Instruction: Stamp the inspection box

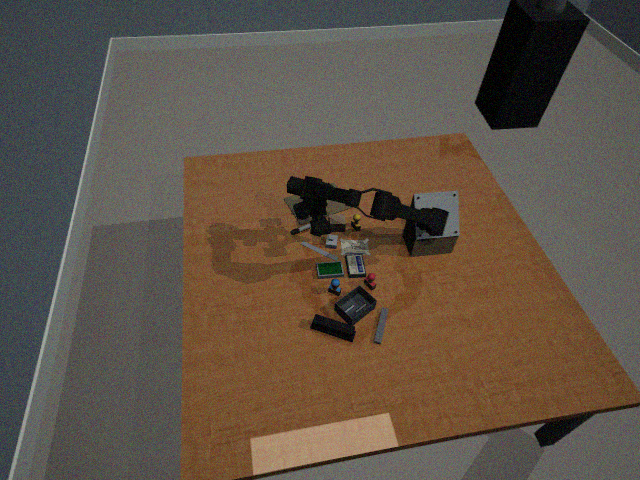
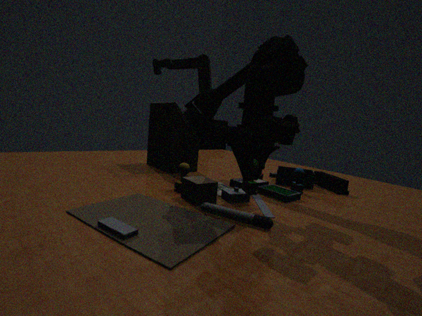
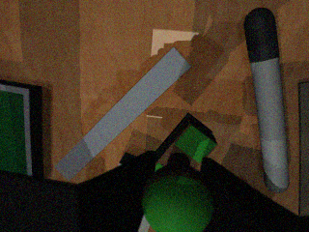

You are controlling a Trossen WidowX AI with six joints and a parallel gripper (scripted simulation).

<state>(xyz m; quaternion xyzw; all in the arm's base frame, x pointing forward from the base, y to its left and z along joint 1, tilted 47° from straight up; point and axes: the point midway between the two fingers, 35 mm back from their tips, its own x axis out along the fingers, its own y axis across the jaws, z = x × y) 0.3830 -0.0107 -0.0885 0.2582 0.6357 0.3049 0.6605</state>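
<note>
My gripper (image 2: pixel 252 175) (image 3: pixel 178 162) is shut on a stamp with a round green knob (image 3: pixel 178 205) and a dark base with a green patch (image 3: pixel 193 142). The stamp is low over the bench, beside the small white box in the exterior view; whether it touches anything is unclear. The green ink pad (image 1: pixel 329 269) (image 2: pixel 281 191) (image 3: pixel 12 130) lies to one side, clear of the stamp. A dark-edged white and blue item (image 1: pixel 355 265) and a whitish printed sheet (image 1: pixel 354 246) lie near the pad. Which is the card, and its inspection box, cannot be told. The stamp's underside is hidden.
Blue (image 1: pixel 335 285), red (image 1: pixel 370 280) and yellow (image 1: pixel 356 221) knobbed stamps stand around. A flat strip (image 1: pixel 320 251) (image 3: pixel 126 108), marker (image 2: pixel 236 214) (image 3: pixel 268 101), small white box (image 1: pixel 331 241) and beige block (image 2: pixel 199 189) are close to the gripper. A dark tray (image 1: pixel 341 310) stands farther off.
</note>
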